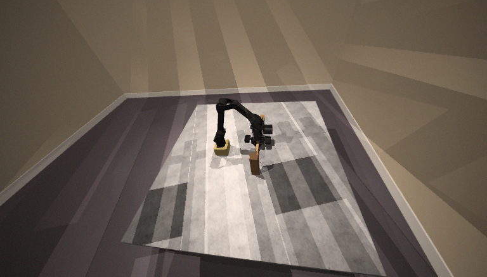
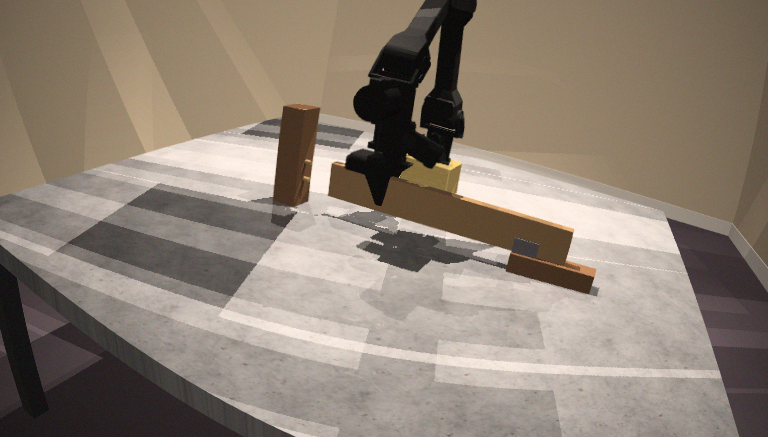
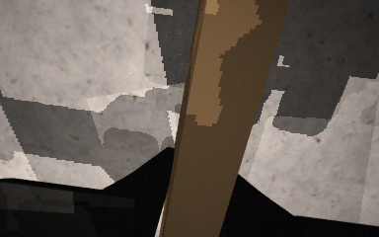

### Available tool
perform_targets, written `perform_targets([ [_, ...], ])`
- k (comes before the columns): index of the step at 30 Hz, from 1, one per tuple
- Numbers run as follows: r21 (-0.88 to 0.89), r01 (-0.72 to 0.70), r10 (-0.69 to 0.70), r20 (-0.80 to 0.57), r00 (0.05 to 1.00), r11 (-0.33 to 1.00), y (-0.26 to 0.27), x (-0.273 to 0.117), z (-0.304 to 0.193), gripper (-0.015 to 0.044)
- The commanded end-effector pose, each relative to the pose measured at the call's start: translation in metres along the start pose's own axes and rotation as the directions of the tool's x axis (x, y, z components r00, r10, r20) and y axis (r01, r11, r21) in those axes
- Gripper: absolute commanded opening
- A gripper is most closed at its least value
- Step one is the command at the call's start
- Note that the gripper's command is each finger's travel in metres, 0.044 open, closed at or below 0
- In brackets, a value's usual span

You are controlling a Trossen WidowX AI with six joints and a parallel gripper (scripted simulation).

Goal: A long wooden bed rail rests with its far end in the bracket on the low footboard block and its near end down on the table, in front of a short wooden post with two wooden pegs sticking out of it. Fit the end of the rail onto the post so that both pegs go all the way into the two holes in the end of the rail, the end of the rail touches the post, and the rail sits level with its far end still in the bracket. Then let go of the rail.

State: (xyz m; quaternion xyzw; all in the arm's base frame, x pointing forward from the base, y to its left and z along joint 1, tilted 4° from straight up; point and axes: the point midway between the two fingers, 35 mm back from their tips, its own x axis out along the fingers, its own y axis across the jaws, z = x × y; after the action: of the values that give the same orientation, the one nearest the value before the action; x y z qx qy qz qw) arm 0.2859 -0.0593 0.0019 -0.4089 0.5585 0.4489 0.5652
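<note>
The long wooden rail has its far end in the grey bracket on the low footboard block. Its near end is held up off the table. That end stands a short gap away from the upright wooden post and does not touch it. The two pegs stick out of the post's side towards the rail. My gripper is shut on the rail close to its near end, coming down from above. The holes in the rail's end are hidden.
The arm's yellow base block stands just behind the rail. The grey patterned table has its front edge near the camera in the exterior view, with dark floor beyond it.
</note>
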Motion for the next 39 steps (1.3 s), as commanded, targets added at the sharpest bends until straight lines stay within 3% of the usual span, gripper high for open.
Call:
perform_targets([
  [1,-0.003,0.022,-0.022,0.011,1.0,1.0,-0.0047,-0.0079,0.0014,0.0],
  [39,-0.002,0.022,-0.022,0.011,1.0,1.0,-0.0014,-0.003,0.0014,0.0],
])
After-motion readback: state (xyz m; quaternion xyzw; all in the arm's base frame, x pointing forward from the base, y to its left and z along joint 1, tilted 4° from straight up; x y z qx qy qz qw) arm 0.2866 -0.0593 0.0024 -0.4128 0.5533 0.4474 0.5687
